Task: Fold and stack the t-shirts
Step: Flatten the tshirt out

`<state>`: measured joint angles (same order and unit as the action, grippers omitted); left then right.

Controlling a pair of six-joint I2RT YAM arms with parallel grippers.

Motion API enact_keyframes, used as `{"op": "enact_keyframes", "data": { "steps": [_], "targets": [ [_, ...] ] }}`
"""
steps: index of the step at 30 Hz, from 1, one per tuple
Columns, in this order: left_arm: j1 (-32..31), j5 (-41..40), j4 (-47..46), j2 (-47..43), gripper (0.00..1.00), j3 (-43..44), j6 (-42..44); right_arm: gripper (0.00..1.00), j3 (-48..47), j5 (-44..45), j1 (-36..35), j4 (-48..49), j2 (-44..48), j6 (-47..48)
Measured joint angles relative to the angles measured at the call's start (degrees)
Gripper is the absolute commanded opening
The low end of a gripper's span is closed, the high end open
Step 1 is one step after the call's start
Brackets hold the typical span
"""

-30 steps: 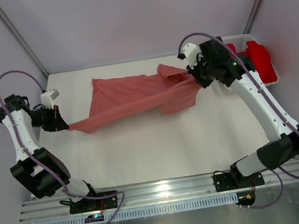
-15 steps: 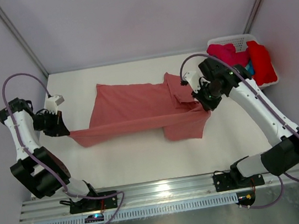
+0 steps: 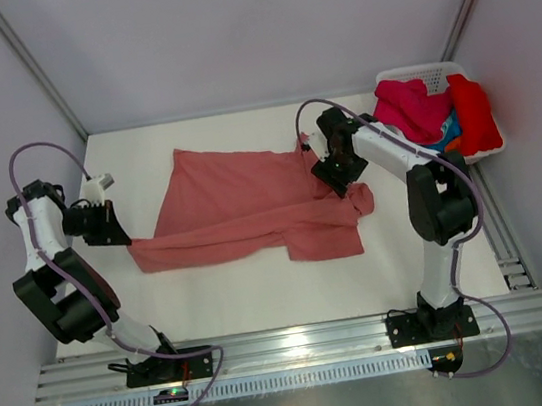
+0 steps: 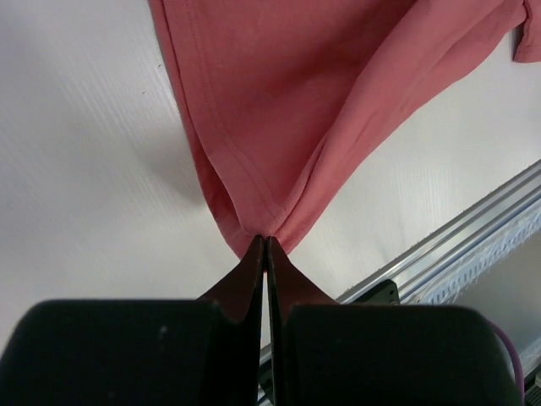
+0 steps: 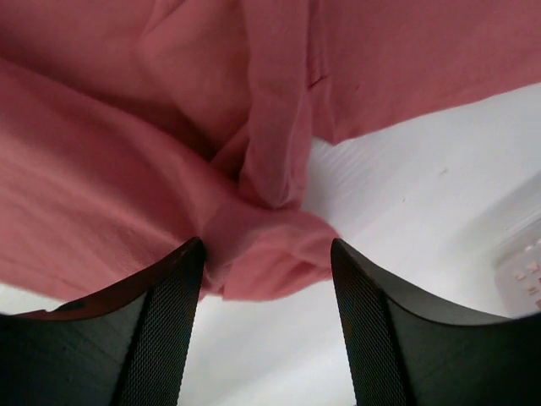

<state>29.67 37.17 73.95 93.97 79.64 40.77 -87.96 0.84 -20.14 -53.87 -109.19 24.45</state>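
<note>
Under right hand [image 3: 337, 178], salmon t-shirt [image 3: 241, 207] sleeve bunched, partly hidden.

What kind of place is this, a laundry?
Likely a robotics lab test cell, not a laundry: two arms bolted to an aluminium rail, a white table boxed in by plain walls, one salmon t-shirt spread out.

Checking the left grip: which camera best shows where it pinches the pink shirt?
Left wrist: the left gripper pinches the pink shirt close up. Top external shows that grip small; right wrist misses it.
</note>
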Motion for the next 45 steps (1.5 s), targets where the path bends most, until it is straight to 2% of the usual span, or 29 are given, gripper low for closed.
{"op": "enact_keyframes", "data": {
  "steps": [4,8,17,20,25,40,41,43,44,45],
  "targets": [
    [0.0,-0.1,-1.1,-0.2,0.0,-2.0,-0.3,0.74,1.4,3.1,0.0,6.8,-0.9,-1.0],
    [0.0,-0.1,-1.4,-0.6,0.0,-3.9,-0.3,0.74,7.3,4.4,0.0,12.7,4.5,-0.5],
    [0.0,0.2,-2.5,-0.7,0.0,-4.5,-1.3,0.74,14.0,-3.4,0.0,7.6,22.1,2.4],
    [0.0,0.2,-2.6,-0.7,0.0,-4.5,-1.4,0.75,14.3,-7.1,0.0,4.8,25.0,3.6],
    [0.0,0.2,-2.8,-0.7,0.0,-4.5,-1.6,0.74,16.2,-10.4,0.0,2.1,24.0,4.2],
    [-0.1,0.2,-3.2,-0.7,0.0,-5.4,-1.6,0.72,16.5,-12.8,0.0,2.5,11.6,3.9],
    [-0.1,0.2,-3.2,-0.7,0.0,-5.4,-1.6,0.7,16.3,-12.9,0.0,2.7,10.9,3.9],
    [-0.1,0.2,-3.4,-0.7,0.0,-5.6,-1.6,0.48,16.1,-13.0,0.0,3.0,9.5,4.0],
    [-0.1,0.2,-3.5,-0.7,0.0,-5.7,-1.6,0.34,15.9,-13.2,0.0,3.0,8.9,4.0],
    [-0.1,0.2,-3.6,-0.7,0.0,-5.9,-1.6,0.08,15.7,-13.4,0.0,3.1,8.4,4.0]
  ]
}}
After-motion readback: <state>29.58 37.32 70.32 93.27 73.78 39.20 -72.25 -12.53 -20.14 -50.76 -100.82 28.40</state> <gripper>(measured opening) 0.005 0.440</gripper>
